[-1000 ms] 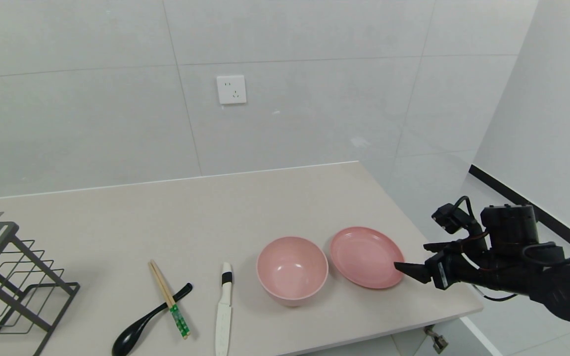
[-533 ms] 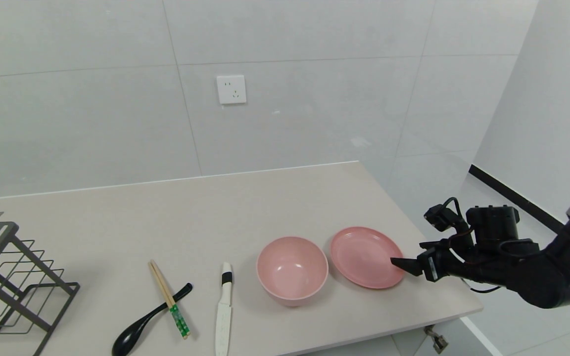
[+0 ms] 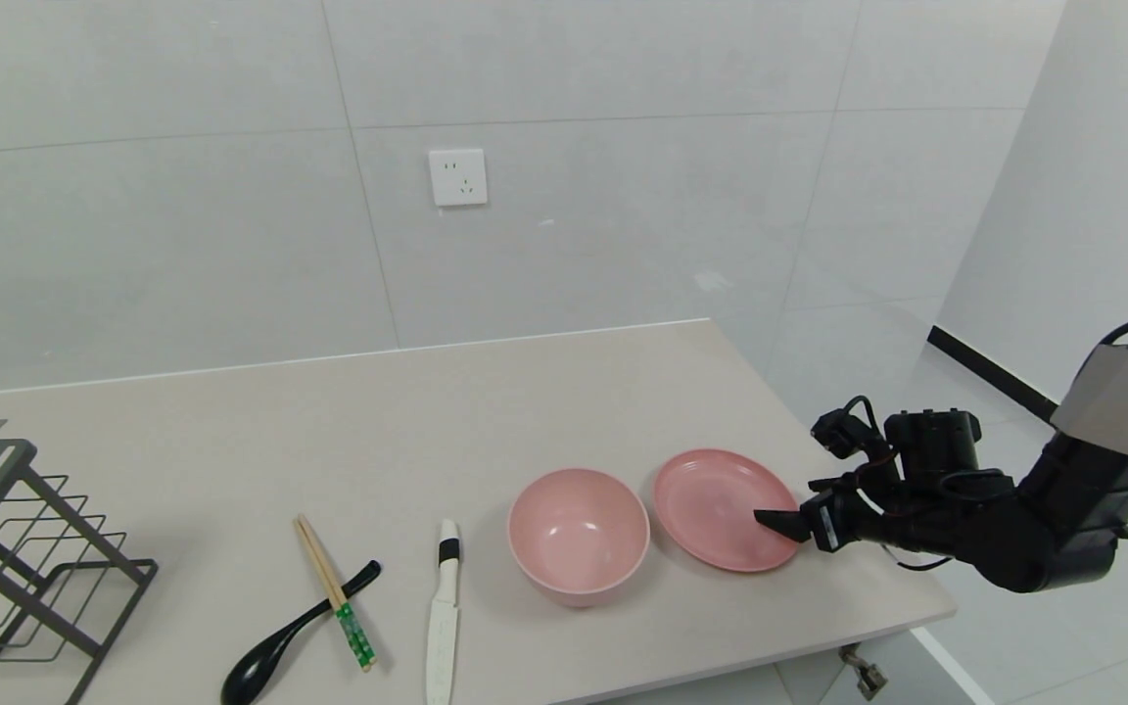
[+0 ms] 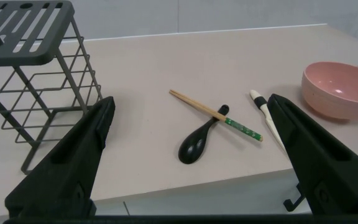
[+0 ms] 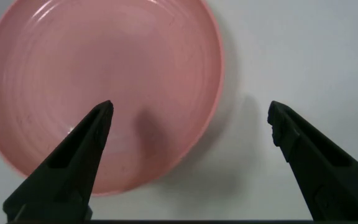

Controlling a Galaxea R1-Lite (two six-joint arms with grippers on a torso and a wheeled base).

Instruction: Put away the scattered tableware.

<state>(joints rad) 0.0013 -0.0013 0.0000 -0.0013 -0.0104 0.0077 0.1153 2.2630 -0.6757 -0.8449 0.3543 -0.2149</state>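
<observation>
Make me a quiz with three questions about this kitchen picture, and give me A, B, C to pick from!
1. Where is the wire rack?
A. hanging on the wall
B. at the counter's left end
C. at the counter's right end

2. How many pink dishes are on the counter?
A. one
B. two
C. four

3. How is the right gripper?
A. shut and empty
B. shut on the rack
C. open at the plate's rim

Answers:
1 B, the rack stands at the far left of the counter.
2 B, one bowl and one plate sit side by side.
3 C, its jaws stand wide apart, one over the plate, one over bare counter.
</observation>
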